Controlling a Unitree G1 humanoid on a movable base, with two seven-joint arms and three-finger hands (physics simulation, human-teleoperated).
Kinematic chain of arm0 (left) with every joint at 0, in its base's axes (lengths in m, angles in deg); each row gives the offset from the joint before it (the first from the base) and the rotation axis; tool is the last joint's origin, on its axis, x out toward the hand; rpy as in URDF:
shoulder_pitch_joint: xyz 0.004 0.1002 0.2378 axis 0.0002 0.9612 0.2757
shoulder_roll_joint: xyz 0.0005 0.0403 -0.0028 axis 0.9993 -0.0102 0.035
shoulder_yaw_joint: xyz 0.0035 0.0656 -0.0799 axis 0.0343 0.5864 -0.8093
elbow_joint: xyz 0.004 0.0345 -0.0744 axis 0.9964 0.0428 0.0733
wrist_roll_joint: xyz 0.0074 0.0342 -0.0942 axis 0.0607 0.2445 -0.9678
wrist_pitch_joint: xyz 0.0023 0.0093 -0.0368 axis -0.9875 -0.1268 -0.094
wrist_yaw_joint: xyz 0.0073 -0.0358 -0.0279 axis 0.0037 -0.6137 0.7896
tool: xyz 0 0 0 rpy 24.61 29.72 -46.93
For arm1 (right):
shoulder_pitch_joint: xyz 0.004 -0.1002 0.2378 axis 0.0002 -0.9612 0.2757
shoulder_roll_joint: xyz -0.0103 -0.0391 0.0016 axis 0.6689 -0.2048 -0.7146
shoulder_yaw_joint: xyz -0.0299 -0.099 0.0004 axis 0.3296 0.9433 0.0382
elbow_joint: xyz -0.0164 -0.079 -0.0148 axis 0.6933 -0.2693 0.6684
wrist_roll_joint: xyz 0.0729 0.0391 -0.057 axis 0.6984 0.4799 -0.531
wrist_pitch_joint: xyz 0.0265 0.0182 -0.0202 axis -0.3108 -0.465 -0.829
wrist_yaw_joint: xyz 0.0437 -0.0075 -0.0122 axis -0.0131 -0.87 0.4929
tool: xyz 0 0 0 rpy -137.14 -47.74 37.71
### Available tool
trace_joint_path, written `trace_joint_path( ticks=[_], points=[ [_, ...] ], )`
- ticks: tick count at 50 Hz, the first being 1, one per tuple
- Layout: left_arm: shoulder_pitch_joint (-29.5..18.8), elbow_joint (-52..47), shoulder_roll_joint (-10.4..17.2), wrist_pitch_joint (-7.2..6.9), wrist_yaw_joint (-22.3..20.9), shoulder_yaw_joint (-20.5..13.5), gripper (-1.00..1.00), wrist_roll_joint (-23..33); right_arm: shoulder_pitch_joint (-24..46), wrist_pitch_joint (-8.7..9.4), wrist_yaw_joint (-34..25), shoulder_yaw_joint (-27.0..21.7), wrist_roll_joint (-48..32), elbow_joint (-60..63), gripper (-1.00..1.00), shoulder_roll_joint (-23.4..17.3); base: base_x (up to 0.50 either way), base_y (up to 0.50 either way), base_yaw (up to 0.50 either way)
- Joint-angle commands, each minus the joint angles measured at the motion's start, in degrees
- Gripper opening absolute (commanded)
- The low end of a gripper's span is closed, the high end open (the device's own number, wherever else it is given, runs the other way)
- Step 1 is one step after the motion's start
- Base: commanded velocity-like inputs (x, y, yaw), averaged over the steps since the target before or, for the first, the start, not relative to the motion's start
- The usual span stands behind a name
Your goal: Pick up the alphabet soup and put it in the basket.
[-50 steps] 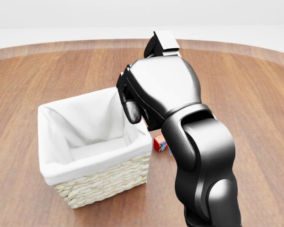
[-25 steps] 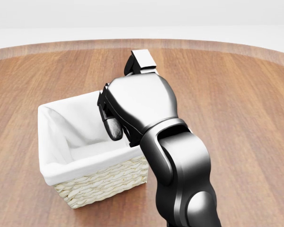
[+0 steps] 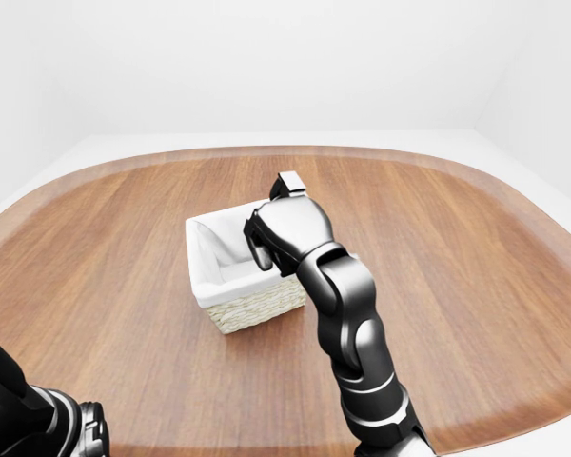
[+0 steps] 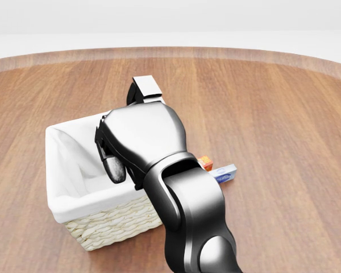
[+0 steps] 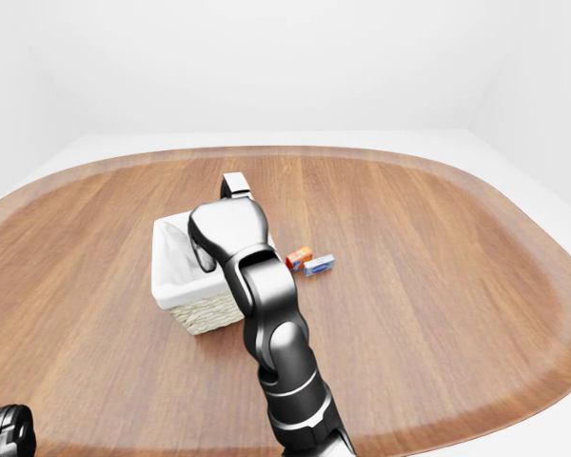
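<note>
The wicker basket (image 4: 111, 224) with a white cloth liner stands left of centre in the head view. My right hand (image 4: 116, 170) hangs over the basket's opening, seen from its back, with its dark fingers (image 4: 115, 168) pointing down into the liner. The palm is hidden, so I cannot tell whether it holds anything. The alphabet soup can shows in no view. My left arm (image 3: 38, 419) shows only at the bottom left corner of the left-eye and right-eye views, and its hand does not show.
A small orange-red box (image 4: 204, 163) and a blue-and-white box (image 4: 224, 172) lie on the round wooden table (image 4: 284, 114) just right of the basket, behind my right forearm. White floor and walls surround the table.
My right hand has moved left in the head view, from beside the basket's right wall to above its opening. This uncovered the two small boxes. The basket has not moved.
</note>
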Motion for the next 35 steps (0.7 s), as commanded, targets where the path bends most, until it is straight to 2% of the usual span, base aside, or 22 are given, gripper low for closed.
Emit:
trace_joint_path(
  ticks=[1,10,15,23,25,35],
  points=[
    [0.24,0.0,0.33,0.0,0.0,0.51,1.0,-0.26,2.12,0.0,1.2,1.47,-2.03,-1.98,-0.95,3.16,0.0,0.0,0.0],
    [0.42,0.0,-0.02,0.0,0.0,0.88,1.0,0.56,3.02,0.0,2.23,1.35,-1.97,-3.16,-0.95,3.62,0.0,0.0,0.0],
    [-0.19,0.0,0.06,0.0,0.0,0.52,1.0,-0.32,5.52,0.0,4.75,-0.42,-1.23,-5.02,-0.95,3.5,0.0,0.0,0.0],
    [-0.31,0.0,0.44,0.0,0.0,0.24,1.0,-1.47,5.49,0.0,4.45,0.52,-1.93,-4.8,-0.95,3.53,0.0,0.0,0.0],
    [-0.01,0.0,0.51,0.0,0.0,0.72,1.0,-0.92,6.04,0.0,5.09,0.17,-3.6,-5.4,-0.98,2.46,0.0,0.0,0.0],
    [-0.16,0.0,1.0,0.0,0.0,0.65,1.0,-1.85,6.07,0.0,5.0,-0.3,-3.8,-4.81,-1.0,3.06,0.0,0.0,0.0]
  ],
)
